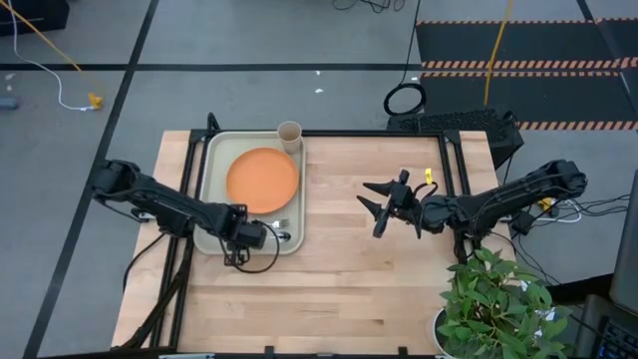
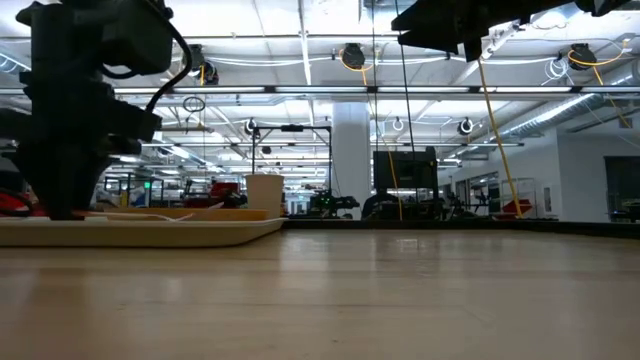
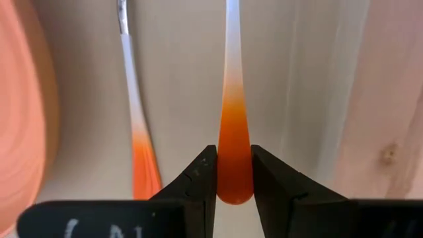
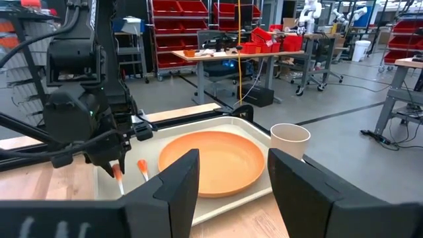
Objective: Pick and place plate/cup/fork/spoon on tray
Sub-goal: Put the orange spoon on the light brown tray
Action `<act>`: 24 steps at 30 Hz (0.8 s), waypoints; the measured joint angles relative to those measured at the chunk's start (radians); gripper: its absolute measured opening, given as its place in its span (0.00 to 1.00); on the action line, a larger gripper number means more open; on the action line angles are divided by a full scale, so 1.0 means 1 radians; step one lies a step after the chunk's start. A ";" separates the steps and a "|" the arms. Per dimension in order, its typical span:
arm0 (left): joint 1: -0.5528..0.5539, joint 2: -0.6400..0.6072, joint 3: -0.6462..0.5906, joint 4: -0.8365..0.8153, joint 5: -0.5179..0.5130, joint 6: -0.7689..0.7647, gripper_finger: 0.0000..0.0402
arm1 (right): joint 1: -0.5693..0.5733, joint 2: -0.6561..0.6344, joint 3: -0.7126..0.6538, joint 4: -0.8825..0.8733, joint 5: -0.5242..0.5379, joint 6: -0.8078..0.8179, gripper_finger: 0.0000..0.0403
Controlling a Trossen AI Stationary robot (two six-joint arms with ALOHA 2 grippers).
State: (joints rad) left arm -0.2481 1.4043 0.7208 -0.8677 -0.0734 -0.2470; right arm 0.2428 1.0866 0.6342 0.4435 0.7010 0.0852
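Left hand is down at the near edge of the tray, fingers clenched on the orange handle end of one utensil, which is held a little above the tray floor at that end. A second orange-handled utensil lies just beside it, closer to the plate, and the two run roughly parallel. The heads of both run out of the left wrist view, so I cannot tell which is the fork and which the spoon. The orange plate sits inside the tray, filling most of its middle, and the beige cup stands upright at the tray's far right corner. From the right wrist view the cup seems to sit just inside the tray rim, right beside it, though that is hard to settle. The tray itself rests on the left half of the wooden counter. Over on the right side, the right hand hangs above bare counter, well apart from the tray, fingers spread and holding nothing.
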 joint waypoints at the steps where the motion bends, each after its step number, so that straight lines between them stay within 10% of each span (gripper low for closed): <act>1: 0.000 0.007 0.000 -0.001 0.000 0.000 0.19 | 0.000 0.000 0.000 0.000 0.000 0.000 0.43; 24: 0.000 0.017 0.002 -0.006 0.005 -0.023 0.36 | 0.000 0.000 0.000 0.000 0.000 0.000 0.43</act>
State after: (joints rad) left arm -0.2481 1.4208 0.7229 -0.8734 -0.0689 -0.2703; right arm 0.2432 1.0866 0.6342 0.4435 0.7008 0.0851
